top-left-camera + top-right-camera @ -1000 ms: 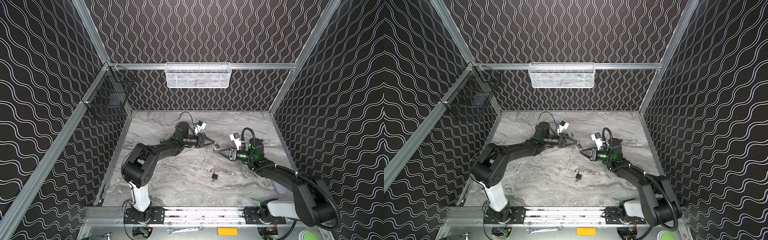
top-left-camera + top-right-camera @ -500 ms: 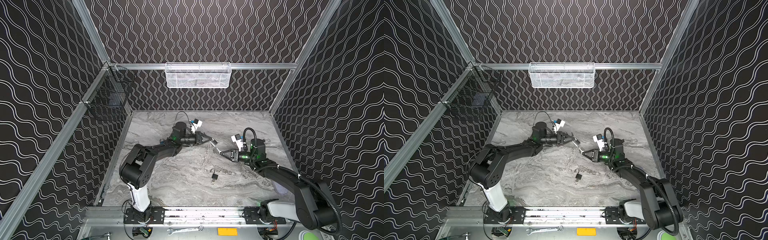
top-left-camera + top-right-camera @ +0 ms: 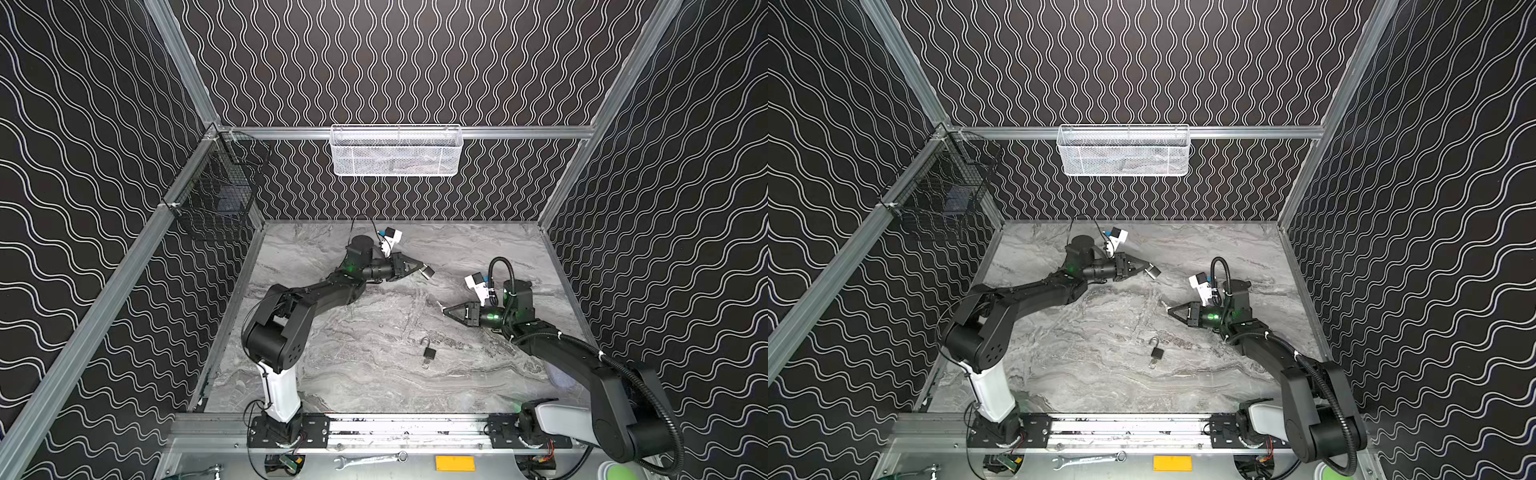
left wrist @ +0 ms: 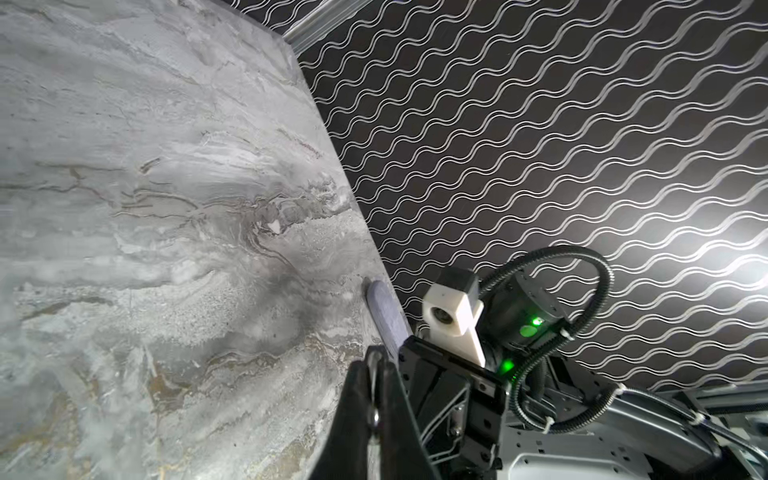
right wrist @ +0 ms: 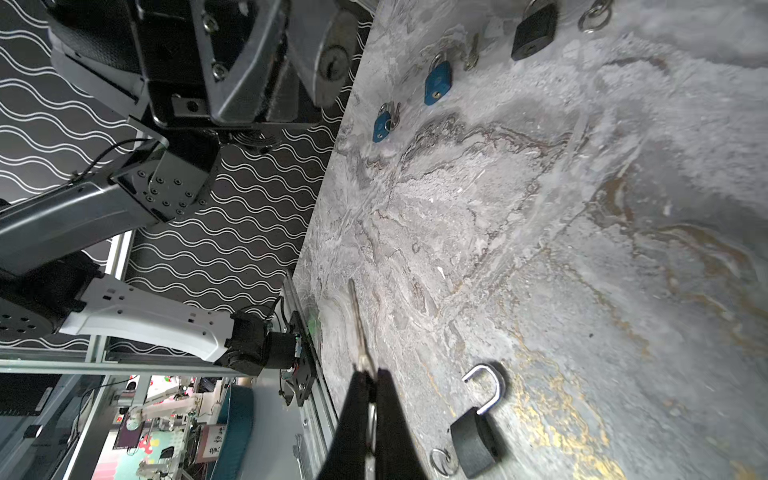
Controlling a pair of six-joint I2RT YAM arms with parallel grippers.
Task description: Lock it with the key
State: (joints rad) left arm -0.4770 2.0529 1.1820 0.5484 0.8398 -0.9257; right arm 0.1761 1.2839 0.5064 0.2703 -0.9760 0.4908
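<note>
My left gripper (image 3: 422, 266) (image 3: 1144, 266) is shut on a silver padlock (image 3: 428, 272) (image 3: 1153, 272), held above the back middle of the table. In the left wrist view the fingers (image 4: 357, 399) pinch a sliver of metal; the padlock's body is hidden. In the right wrist view the padlock (image 5: 332, 62) faces me with its keyhole. My right gripper (image 3: 445, 309) (image 3: 1169, 309) (image 5: 370, 376) is shut on a silver key (image 5: 357, 324) whose blade sticks out past the tips. The key and the silver padlock are apart.
A black padlock (image 3: 429, 354) (image 3: 1156, 353) (image 5: 473, 440) lies near the table's middle with its shackle open. The right wrist view shows two blue padlocks (image 5: 437, 81) and another black one (image 5: 534, 27) beyond. A white basket (image 3: 397, 151) hangs on the back wall.
My left gripper has drawn back toward the rear wall with the silver padlock. The gap between padlock and key has widened. The right gripper has barely shifted.
</note>
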